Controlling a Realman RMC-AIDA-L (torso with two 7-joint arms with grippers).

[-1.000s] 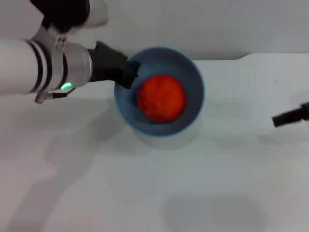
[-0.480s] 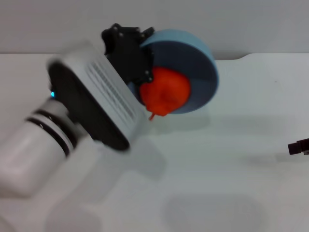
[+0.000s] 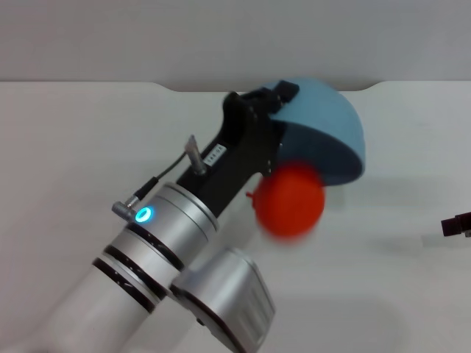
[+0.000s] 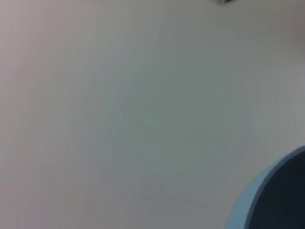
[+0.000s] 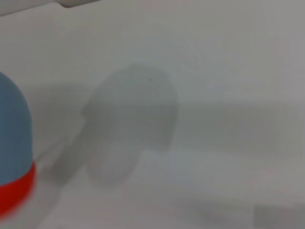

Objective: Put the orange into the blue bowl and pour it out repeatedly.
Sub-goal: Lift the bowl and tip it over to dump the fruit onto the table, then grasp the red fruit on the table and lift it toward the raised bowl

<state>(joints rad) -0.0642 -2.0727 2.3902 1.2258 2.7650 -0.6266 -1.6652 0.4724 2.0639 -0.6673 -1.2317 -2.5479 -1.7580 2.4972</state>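
Observation:
My left gripper (image 3: 274, 101) is shut on the rim of the blue bowl (image 3: 324, 129) and holds it above the table, tipped nearly upside down with its mouth facing down. The orange (image 3: 290, 199) is out of the bowl, blurred, just below its rim and above the white table (image 3: 88, 132). The left wrist view shows a piece of the bowl's rim (image 4: 252, 200). The right wrist view shows the bowl (image 5: 12, 133) with the orange (image 5: 16, 193) under it. My right gripper (image 3: 458, 225) sits at the right edge, apart from both.
The white table (image 3: 397, 294) ends at a grey back wall (image 3: 221, 37). My left arm (image 3: 169, 243) crosses the lower left of the head view. The bowl's shadow (image 5: 131, 124) lies on the table.
My left gripper has turned the bowl from upright through a tilt to nearly inverted. The orange has dropped out of the bowl. The right gripper has barely moved.

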